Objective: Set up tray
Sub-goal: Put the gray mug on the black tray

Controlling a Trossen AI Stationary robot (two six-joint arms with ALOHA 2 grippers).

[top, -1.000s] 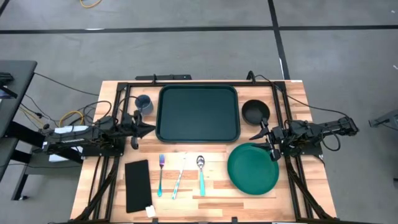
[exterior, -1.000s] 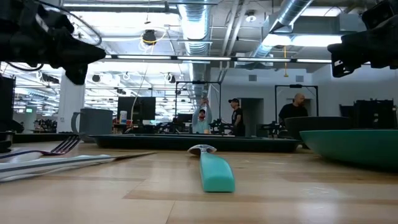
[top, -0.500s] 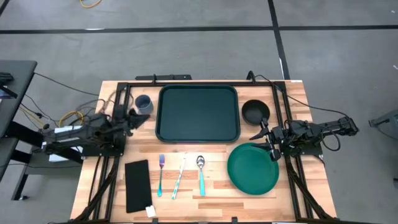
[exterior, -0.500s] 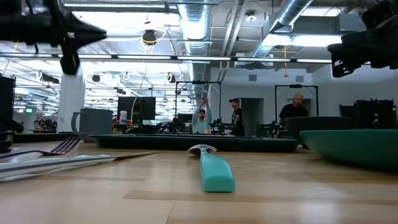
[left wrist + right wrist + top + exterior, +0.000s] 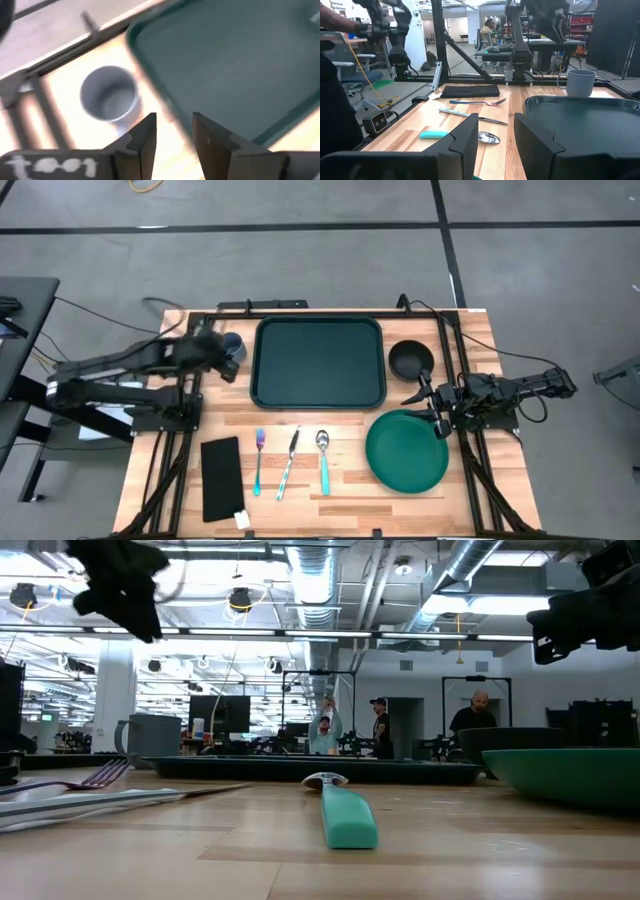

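- Green tray [image 5: 318, 362] lies empty at the table's far middle; you have loaded nothing yet, it seems.
- Left gripper [image 5: 228, 363], fingers a narrow gap apart and holding nothing, hangs by the grey cup [image 5: 231, 345].
- Right gripper [image 5: 418, 406], parted, empty, waits beside the green plate [image 5: 406, 450].
- Bowl [image 5: 410, 359], fork [image 5: 258, 460], knife [image 5: 287, 463], spoon [image 5: 323, 459] remain outside the tray.
- White writing shows on the left gripper.

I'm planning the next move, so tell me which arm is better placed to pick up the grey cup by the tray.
Left. The left gripper hovers open right by the cup, left of the tray. The right gripper waits across the table, beside the plate.
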